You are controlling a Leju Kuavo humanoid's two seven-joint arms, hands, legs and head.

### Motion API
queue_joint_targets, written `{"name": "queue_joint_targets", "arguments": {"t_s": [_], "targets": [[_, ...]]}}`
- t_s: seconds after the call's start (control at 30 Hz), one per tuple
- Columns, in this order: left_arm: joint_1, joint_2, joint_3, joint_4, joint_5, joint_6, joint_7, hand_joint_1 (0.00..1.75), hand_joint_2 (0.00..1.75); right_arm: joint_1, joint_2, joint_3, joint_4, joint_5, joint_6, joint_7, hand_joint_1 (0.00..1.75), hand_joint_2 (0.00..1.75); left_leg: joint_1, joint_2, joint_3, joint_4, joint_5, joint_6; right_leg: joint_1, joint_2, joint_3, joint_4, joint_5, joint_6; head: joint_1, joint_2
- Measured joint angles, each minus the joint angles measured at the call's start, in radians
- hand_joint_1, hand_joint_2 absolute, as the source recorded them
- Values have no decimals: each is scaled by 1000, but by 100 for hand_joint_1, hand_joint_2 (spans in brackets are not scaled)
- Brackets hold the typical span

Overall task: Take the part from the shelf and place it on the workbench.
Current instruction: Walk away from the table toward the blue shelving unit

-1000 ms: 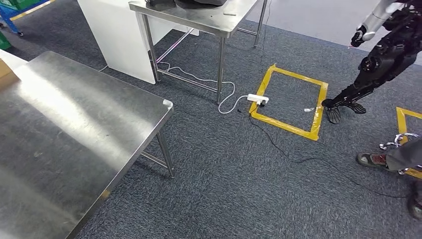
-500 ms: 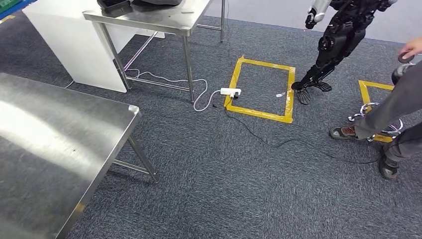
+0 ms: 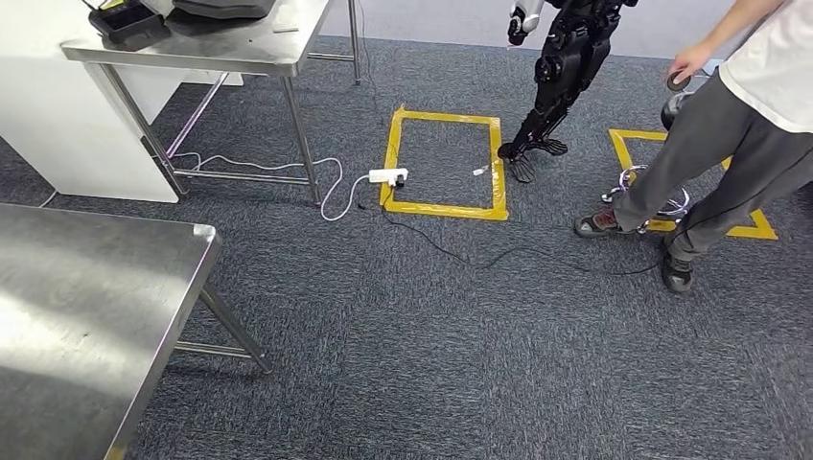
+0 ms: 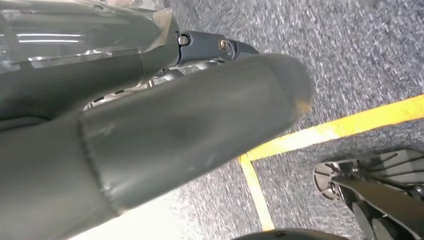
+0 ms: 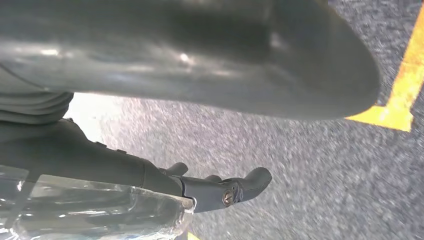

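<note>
Fingers of left hand and right hand spread, holding nothing.

Grey carpet floor carries two yellow tape squares, a white power strip w/ cables. Steel workbench near-left, top bare. Far steel table holds a black tray.

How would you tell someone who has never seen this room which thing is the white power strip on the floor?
Find the steel table at the far left of the head view, then the yellow taped square on the grey carpet beside it. The power strip lies against that square's left edge. It is the one small white block there, with a white cable looping toward the table.
</note>
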Motion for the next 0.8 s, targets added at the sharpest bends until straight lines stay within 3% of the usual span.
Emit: {"name": "queue_joint_targets", "arguments": {"t_s": [0.07,0.13,0.17,0.2,0.23,0.3,0.37,0.43,0.47,0.53,0.6,0.67,0.7,0.73,0.77,0.8], "targets": [[1,-1,0,0,-2,-1,-7,0,0,-1,0,1,0,-2,1,-2,0,0,-3,29,-2,-5,5,13,0,-56,-50,104,-54,-5,3,0],[2,-1,0,0,-3,-3,-12,0,0,-3,1,3,0,-2,3,-4,0,0,-7,59,-5,-5,5,17,-1,-78,-110,231,-106,-5,5,0],[2,-1,0,0,-4,-3,-14,0,0,-2,1,4,0,-2,3,-5,0,0,-9,74,-7,-5,5,17,-2,-82,-121,261,-115,0,5,0],[2,-1,0,0,-5,-3,-15,0,0,0,1,5,0,-2,3,-5,0,0,-10,88,-7,-5,4,17,-4,-86,-112,252,-107,7,5,0],[2,-2,0,0,-7,-4,-16,0,0,1,0,6,0,-2,3,-5,0,0,-10,101,-6,-5,4,16,-5,-95,-83,205,-89,14,5,0],[2,-3,0,0,-10,-6,-17,0,0,-1,0,7,0,-2,3,-5,0,0,-14,125,-3,-3,0,10,-5,-148,-1,64,-45,22,6,0],[2,-3,0,0,-12,-7,-17,0,0,-6,0,9,0,-2,3,-5,0,0,-19,146,3,-2,-6,-1,3,-187,42,-16,-21,10,4,0],[-1,-5,0,0,-13,-7,-17,0,0,-6,-2,9,0,-4,3,-5,0,0,-19,169,10,-4,-10,-12,10,-171,40,-26,-15,-8,2,0],[-3,-6,0,0,-14,-7,-17,0,0,-4,-2,9,0,-4,3,-5,0,0,-15,174,12,-2,-14,-18,5,-158,41,-30,-12,-15,1,0],[-5,-8,0,-1,-15,-8,-18,0,0,-2,-3,9,0,-7,3,-3,0,0,-8,131,-3,40,-49,-29,-5,-132,51,-40,-5,-32,-2,0],[-3,-9,0,0,-16,-11,-19,0,0,-4,-4,9,0,-9,3,-1,0,0,-4,60,-58,163,-118,-34,-8,-105,53,-43,0,-45,-5,0],[1,-10,0,0,-16,-15,-19,0,0,-6,-4,9,0,-10,3,0,0,0,-3,33,-114,278,-161,-38,-7,-75,50,-43,2,-49,-6,0],[2,-10,0,0,-16,-16,-19,0,0,-5,-3,9,0,-11,3,0,0,0,-2,30,-123,292,-154,-39,-7,-59,51,-42,2,-49,-6,0],[3,-10,0,0,-18,-16,-19,0,0,-3,-2,9,0,-12,3,0,0,0,1,26,-113,266,-126,-40,-7,-44,53,-42,3,-49,-6,0],[3,-10,0,0,-19,-16,-19,0,0,-1,-1,9,0,-12,3,0,0,0,5,16,-90,211,-88,-39,-7,-29,54,-41,3,-48,-6,0],[3,-10,0,1,-20,-16,-19,0,0,-1,0,9,0,-12,3,0,0,0,10,-12,-65,146,-51,-40,-6,-15,53,-38,2,-46,-6,0]]}}
